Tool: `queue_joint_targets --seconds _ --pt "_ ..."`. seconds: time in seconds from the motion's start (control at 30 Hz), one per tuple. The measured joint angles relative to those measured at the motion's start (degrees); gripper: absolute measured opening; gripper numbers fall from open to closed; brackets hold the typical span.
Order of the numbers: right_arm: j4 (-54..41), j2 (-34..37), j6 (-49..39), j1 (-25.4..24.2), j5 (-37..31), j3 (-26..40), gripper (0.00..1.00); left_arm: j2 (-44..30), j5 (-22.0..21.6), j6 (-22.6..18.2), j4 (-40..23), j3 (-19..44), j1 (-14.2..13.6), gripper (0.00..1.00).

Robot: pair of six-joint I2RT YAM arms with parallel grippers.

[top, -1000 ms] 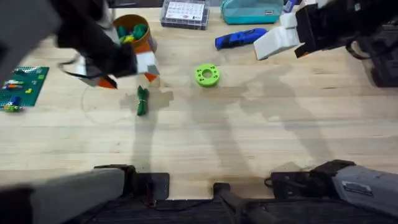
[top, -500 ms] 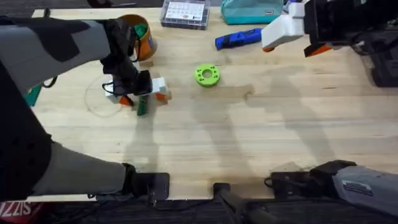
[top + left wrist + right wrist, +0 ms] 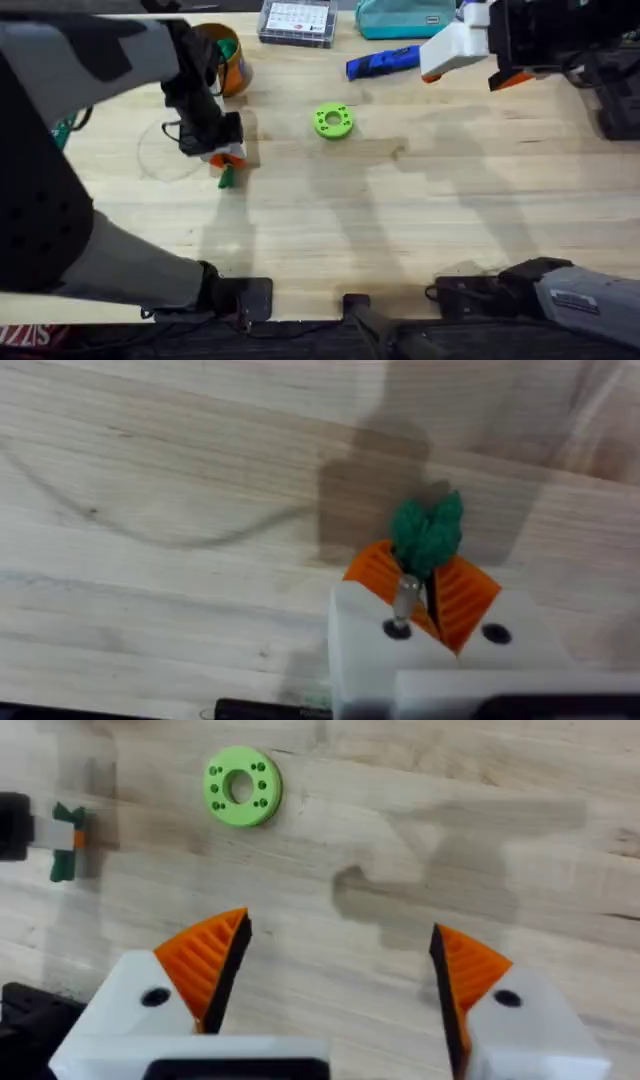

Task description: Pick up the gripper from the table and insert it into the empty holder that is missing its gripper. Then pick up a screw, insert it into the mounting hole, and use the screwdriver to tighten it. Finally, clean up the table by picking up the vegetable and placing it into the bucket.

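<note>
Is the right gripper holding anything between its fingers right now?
No, in the right wrist view the right gripper is wide open over bare table, its orange pads apart.

left gripper orange pads pinched on green vegetable | wood table beneath

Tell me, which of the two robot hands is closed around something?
The left hand, low over the table near the orange bucket, pinches the green vegetable between its orange pads. The right hand hangs open, holding nothing.
</note>
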State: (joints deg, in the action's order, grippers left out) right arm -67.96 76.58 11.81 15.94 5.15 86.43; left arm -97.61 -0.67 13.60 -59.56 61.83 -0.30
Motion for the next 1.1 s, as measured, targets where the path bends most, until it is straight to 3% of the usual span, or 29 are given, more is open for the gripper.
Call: queue_joint_targets --seconds 0.2,0.37,0.63,0.93,1.1 --pt "0.1 0.0 0.0 0.0 0.0 0.0 0.994 -1.2 0.0 -1.8 -5.7 16.7 0.0 0.027" --pt "0.1 0.0 0.0 0.0 0.0 0.0 0.994 -0.6 -0.6 -2.7 0.9 29.3 0.0 0.027" --pt "0.2 0.0 0.0 0.0 0.0 0.0 0.994 -1.6 -3.8 -2.9 12.6 31.2 0.5 0.027" --pt "0.2 0.0 0.0 0.0 0.0 0.0 0.993 -11.2 -4.8 -2.9 21.8 31.1 4.9 0.027" --pt "0.2 0.0 0.0 0.0 0.0 0.0 0.993 -13.2 -5.0 -2.9 23.7 31.0 6.5 0.027"
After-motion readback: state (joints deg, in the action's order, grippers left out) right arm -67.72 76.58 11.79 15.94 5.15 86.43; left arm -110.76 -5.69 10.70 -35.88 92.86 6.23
